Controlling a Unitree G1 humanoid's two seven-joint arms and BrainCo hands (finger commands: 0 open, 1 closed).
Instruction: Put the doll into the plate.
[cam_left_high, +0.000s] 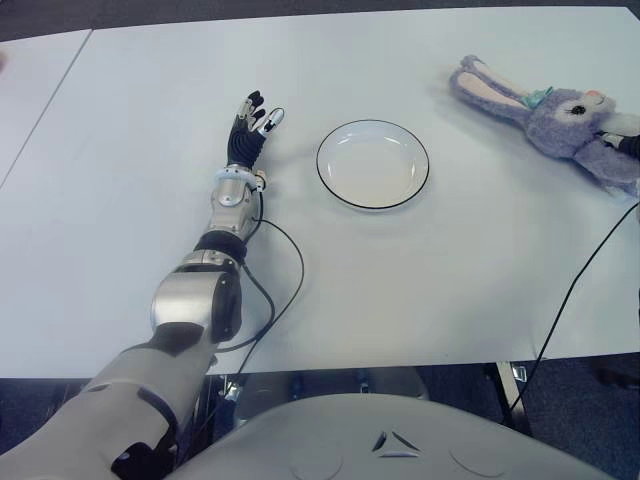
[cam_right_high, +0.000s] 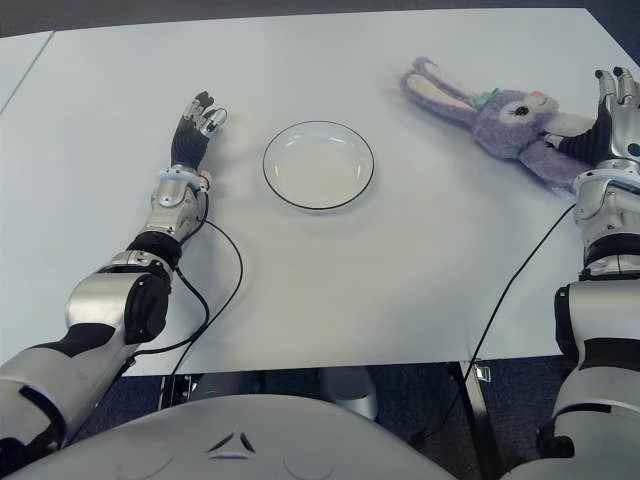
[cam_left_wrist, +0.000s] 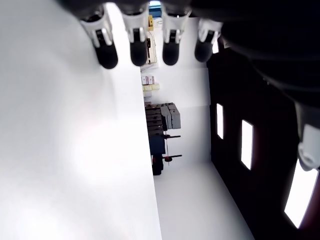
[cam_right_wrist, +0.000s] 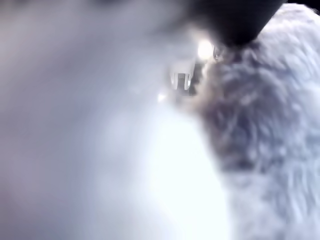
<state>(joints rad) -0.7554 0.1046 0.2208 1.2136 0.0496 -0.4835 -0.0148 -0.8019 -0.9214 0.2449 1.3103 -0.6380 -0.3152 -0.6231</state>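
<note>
The doll (cam_right_high: 505, 118), a purple plush rabbit with long ears, lies on its side at the far right of the white table (cam_right_high: 400, 270). Its ears point toward the white plate (cam_right_high: 318, 165) with a dark rim, which sits empty near the middle. My right hand (cam_right_high: 610, 112) is against the doll's body on its right side, fingers straight and holding nothing. In the right wrist view, purple fur (cam_right_wrist: 270, 125) fills the frame from very close. My left hand (cam_left_high: 252, 125) shows to the left of the plate, fingers (cam_left_wrist: 137, 50) extended and empty.
A black cable (cam_right_high: 520, 270) runs from my right arm across the table to its front edge. Another cable (cam_right_high: 215, 290) loops beside my left forearm. A seam (cam_left_high: 45, 100) between tabletops shows at the far left.
</note>
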